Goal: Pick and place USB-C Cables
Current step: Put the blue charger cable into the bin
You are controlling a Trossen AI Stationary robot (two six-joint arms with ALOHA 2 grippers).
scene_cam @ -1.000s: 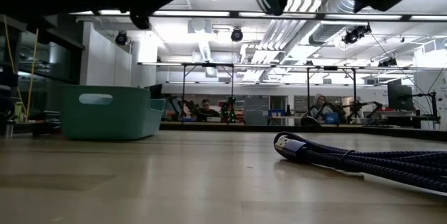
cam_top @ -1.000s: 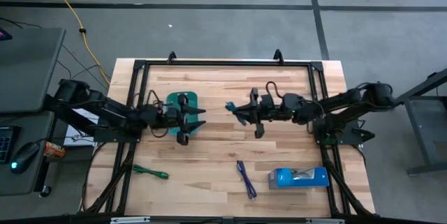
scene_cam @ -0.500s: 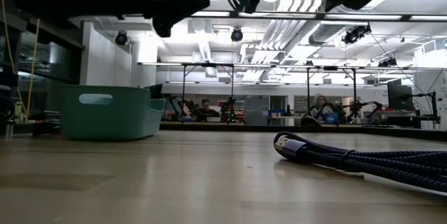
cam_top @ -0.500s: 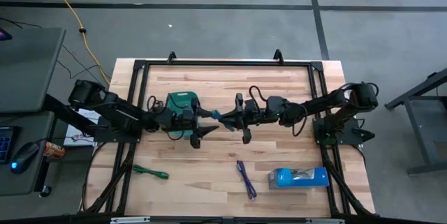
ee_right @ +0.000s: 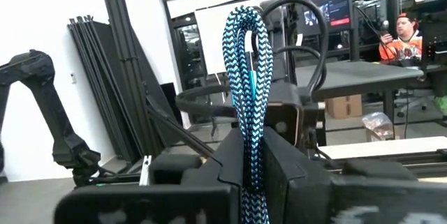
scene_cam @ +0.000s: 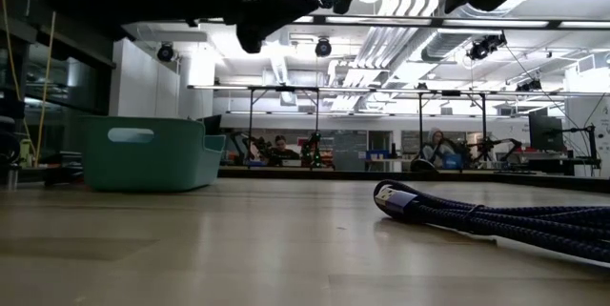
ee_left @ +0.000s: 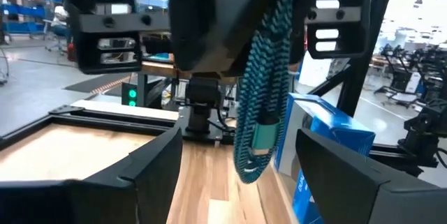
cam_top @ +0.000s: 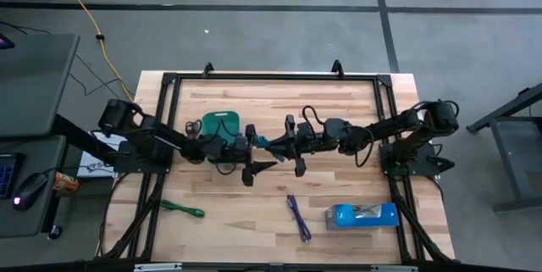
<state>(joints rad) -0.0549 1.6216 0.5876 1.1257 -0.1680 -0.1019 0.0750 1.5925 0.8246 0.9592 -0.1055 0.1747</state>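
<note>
My right gripper (cam_top: pixel 278 142) hovers over the table's middle, shut on the light blue braided cable (cam_top: pixel 269 142). My left gripper (cam_top: pixel 262 152) faces it from the left, open. In the left wrist view the cable (ee_left: pixel 260 91) hangs just ahead, between my two spread fingers (ee_left: pixel 150 175), apart from both. The dark blue-purple cable (cam_top: pixel 297 217) lies flat near the near edge, and its plug end (scene_cam: pixel 391 198) shows in the low view. The green cable (cam_top: pixel 182 210) lies at the near left. My right gripper pinches the light blue cable bundle between its two fingers (ee_right: pixel 279 158), on a stretch of the bundle (ee_right: pixel 250 137) behind its looped end (ee_right: pixel 246 21), which sticks out past the fingertips. The fingers come level from the table's right. The bundle is lifted clear of the table.
A teal plastic tray (cam_top: pixel 222 122) (scene_cam: pixel 148 153) stands left of centre, behind my left arm. A bright blue rectangular box (cam_top: pixel 362 215) lies at the near right. A black frame (cam_top: pixel 271 75) runs around the table's edges. People sit in the room beyond the table.
My right gripper carried the light blue cable toward the table's left, then held still. My left gripper moved right, from over the teal tray toward the right gripper, and stayed open. It now stands just before the hanging cable.
</note>
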